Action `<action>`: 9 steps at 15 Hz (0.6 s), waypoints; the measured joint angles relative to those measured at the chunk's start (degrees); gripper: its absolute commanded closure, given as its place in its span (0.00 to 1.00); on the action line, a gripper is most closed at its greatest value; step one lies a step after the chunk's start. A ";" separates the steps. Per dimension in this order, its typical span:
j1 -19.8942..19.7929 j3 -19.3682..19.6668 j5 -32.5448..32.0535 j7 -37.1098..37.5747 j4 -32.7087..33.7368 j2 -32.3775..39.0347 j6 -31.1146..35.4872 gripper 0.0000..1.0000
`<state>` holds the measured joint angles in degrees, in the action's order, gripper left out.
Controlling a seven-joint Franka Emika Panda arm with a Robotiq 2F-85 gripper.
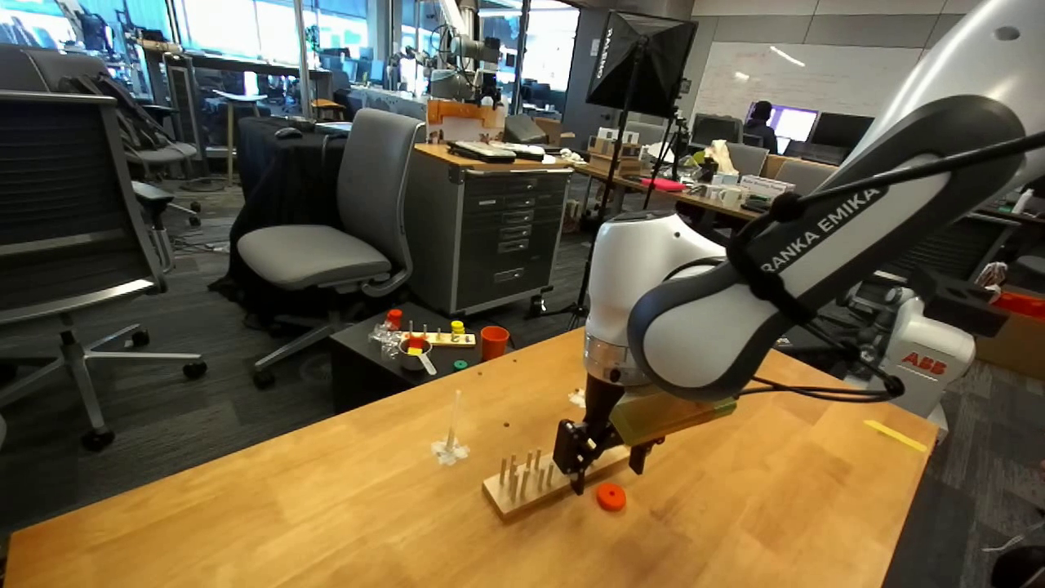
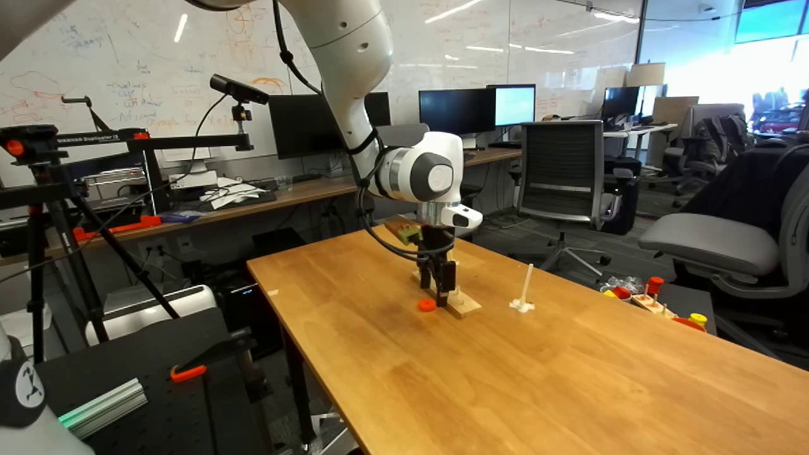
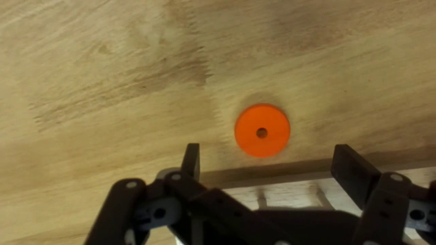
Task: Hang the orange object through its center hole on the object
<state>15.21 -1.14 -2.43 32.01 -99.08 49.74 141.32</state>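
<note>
The orange disc (image 3: 250,131) lies flat on the table (image 3: 102,136), near the pegboard (image 1: 535,498), which in the wrist view is toward its six o'clock. I expect it to be light, stiff, somewhat smooth and hardly fragile. You would do well to take its rim at three and nine o'clock, leaving the center hole (image 3: 262,133) free. Your hand (image 3: 265,149) has its fingers (image 3: 354,173) wide apart and holds nothing; the disc, untouched, lies slightly toward twelve o'clock from their middle.

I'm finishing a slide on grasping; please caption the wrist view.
Open gripper above the wooden table, where an orange disc with a center hole lies beside a wooden board.
</note>
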 measured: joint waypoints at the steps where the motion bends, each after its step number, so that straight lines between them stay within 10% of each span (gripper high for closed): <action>1: 0.03 0.00 0.63 0.00 0.25 0.26 -0.09 0.00; 9: 0.03 0.02 2.40 0.00 0.40 0.74 -0.53 0.00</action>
<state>15.24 -1.12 -0.03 32.01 -98.67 50.48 140.79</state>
